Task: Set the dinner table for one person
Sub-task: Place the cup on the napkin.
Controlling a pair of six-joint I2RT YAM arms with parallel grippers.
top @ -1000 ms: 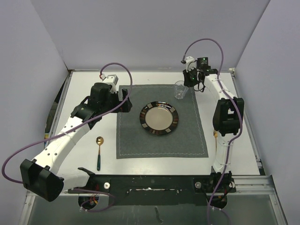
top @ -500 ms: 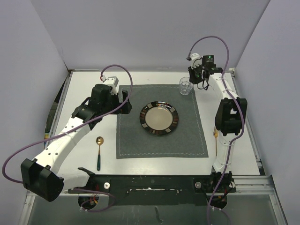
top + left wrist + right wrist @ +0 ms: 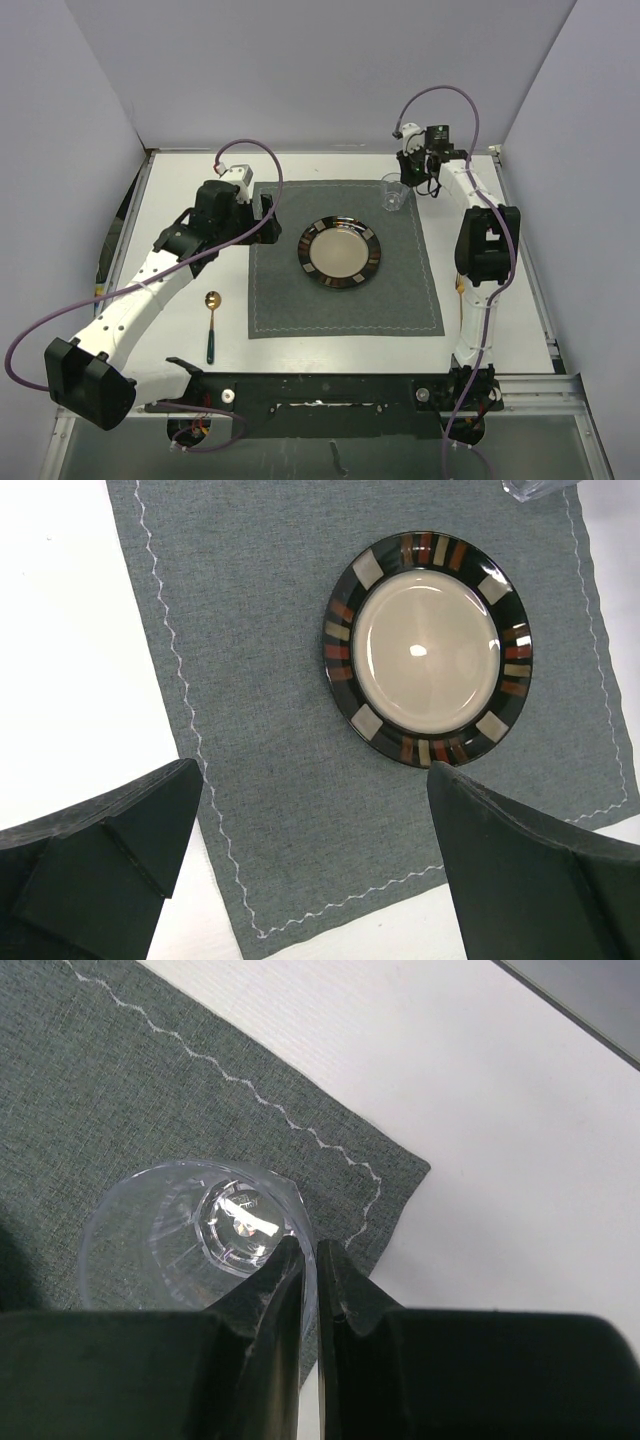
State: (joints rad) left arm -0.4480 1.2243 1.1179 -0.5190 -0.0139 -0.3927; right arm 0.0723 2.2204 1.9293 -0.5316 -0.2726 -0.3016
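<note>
Grey placemat (image 3: pixel 290 290), cream plate (image 3: pixel 337 645) with black striped rim, clear cup (image 3: pixel 150 1230)

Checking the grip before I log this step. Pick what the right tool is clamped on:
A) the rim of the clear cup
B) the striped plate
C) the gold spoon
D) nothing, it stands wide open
A: in the right wrist view the right tool is shut on the wall of the clear cup, one finger inside the rim and one outside.

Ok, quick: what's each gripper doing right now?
Left gripper: open, holding nothing, above the grey placemat.
Right gripper: shut on the rim of the clear plastic cup.
</note>
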